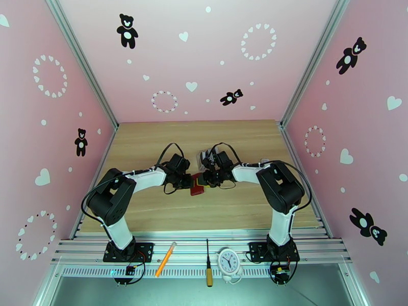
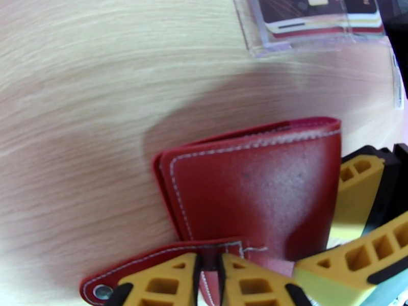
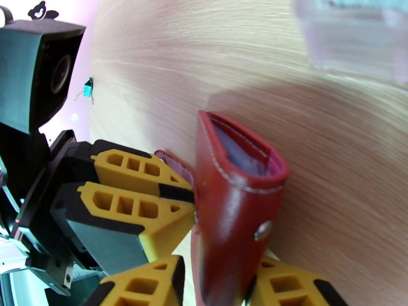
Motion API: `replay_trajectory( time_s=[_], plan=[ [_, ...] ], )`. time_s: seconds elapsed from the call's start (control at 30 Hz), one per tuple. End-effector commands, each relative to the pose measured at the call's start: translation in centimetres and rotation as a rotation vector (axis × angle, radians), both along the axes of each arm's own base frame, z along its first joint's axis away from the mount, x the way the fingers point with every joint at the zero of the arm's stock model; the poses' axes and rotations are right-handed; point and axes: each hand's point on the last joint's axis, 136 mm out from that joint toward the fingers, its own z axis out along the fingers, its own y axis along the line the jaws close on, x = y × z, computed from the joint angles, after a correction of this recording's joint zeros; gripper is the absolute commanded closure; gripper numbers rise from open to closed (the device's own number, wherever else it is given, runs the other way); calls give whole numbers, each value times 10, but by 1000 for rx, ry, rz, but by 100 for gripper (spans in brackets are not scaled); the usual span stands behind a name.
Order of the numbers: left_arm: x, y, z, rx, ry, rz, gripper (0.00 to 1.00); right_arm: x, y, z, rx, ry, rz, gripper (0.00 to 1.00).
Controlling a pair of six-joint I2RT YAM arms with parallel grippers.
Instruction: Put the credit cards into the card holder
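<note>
Top camera: high behind arm bases (image 1: 127, 249), facing down over table (image 1: 148, 138). Wrist cameras: very close, opposing sides of shared red wallet (image 2: 255, 195).

Card holder (image 1: 196, 190) stands on edge mid-table (image 1: 153, 144), between the two arms. Left gripper (image 2: 209, 276) comes in from the holder's left, one finger on each side of its flap. Right gripper (image 3: 224, 287) comes in from the right, and the holder's body sits between its two fingers. Card stand (image 2: 255, 47) lies behind the holder and apart from it, with cards (image 2: 316, 16) in it. On the near rail, between the arm bases: pencil (image 1: 166, 259) to the left, screwdriver (image 1: 208, 270) in the middle, clock (image 1: 229, 261) just right of the screwdriver.
</note>
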Motion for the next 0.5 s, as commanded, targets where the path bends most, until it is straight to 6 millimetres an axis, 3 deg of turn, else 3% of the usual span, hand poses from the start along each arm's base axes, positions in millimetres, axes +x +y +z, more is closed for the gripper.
replay_trajectory(
  time_s=[0.0, 0.47],
  plan=[
    [-25, 28, -45, 137, 112, 16, 80, -12, 16, 29, 70, -24, 58, 70],
    [-12, 17, -14, 70, 45, 11, 80, -6, 21, 66, 112, -86, 46, 96]
  ],
)
